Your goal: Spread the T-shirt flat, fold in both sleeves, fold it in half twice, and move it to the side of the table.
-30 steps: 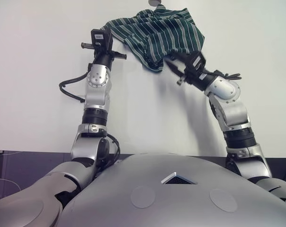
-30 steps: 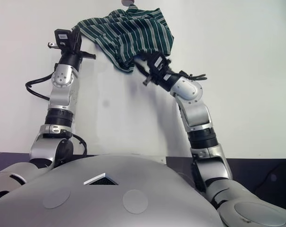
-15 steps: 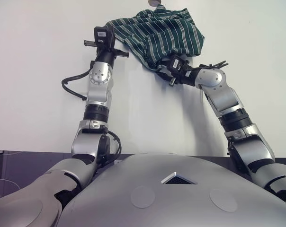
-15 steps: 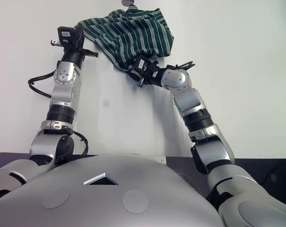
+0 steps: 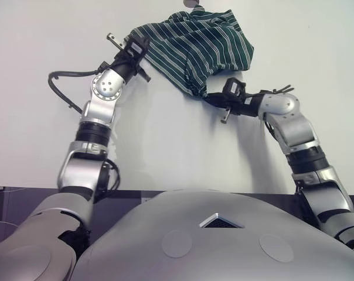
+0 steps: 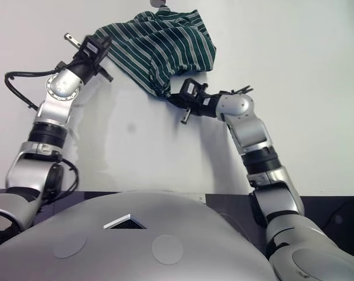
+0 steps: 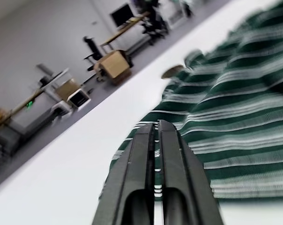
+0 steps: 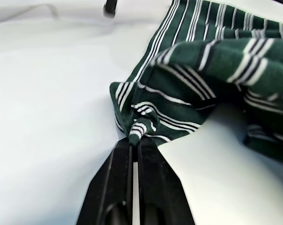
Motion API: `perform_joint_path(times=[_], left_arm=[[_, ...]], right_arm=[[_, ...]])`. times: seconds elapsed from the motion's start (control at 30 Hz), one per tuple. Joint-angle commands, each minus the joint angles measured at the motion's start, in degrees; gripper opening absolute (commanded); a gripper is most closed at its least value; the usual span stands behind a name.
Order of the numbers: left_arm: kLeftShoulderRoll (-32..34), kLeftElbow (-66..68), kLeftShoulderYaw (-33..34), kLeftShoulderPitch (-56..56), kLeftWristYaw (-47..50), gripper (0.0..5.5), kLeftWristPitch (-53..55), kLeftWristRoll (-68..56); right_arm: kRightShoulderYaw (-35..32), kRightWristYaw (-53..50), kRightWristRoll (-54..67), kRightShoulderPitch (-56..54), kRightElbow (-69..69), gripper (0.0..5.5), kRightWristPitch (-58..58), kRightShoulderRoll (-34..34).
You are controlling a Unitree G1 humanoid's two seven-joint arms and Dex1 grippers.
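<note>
A dark green T-shirt (image 5: 194, 41) with white stripes lies bunched at the far middle of the white table (image 5: 42, 134). My left gripper (image 5: 143, 45) sits at the shirt's left edge. In the left wrist view its fingers (image 7: 146, 154) are pressed together at the striped hem (image 7: 179, 119). My right gripper (image 5: 209, 98) is at the shirt's nearest corner. In the right wrist view it (image 8: 134, 137) is shut on a pinched fold of the fabric (image 8: 179, 103).
A small grey round object (image 5: 193, 3) sits at the table's far edge behind the shirt. Bare white tabletop stretches to both sides and toward the near edge (image 5: 165, 188). Desks and chairs (image 7: 111, 65) stand in the room beyond.
My right gripper came down at the shirt's near corner and closed on it. My left elbow swung outward while its gripper stayed at the shirt's left edge.
</note>
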Motion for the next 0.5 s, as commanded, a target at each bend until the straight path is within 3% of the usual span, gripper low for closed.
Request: perform_joint_path(times=[0.03,0.27,0.5], left_arm=[[5.5,1.9,-5.0,-2.0,-1.5,0.75,-2.2,8.1],[9.2,11.7,-12.4,-7.8,2.9,1.94,-0.8,20.6],[2.2,28.4,-17.9,-18.0,7.7,1.75,-1.9,24.2]], right_arm=[[-2.8,0.8,3.1,0.4,-4.3,0.0,4.4,-1.7],[-3.3,0.1,3.4,1.2,-5.7,0.0,6.2,-2.0],[-3.9,-0.3,3.7,1.0,-6.4,0.0,7.0,-1.7]])
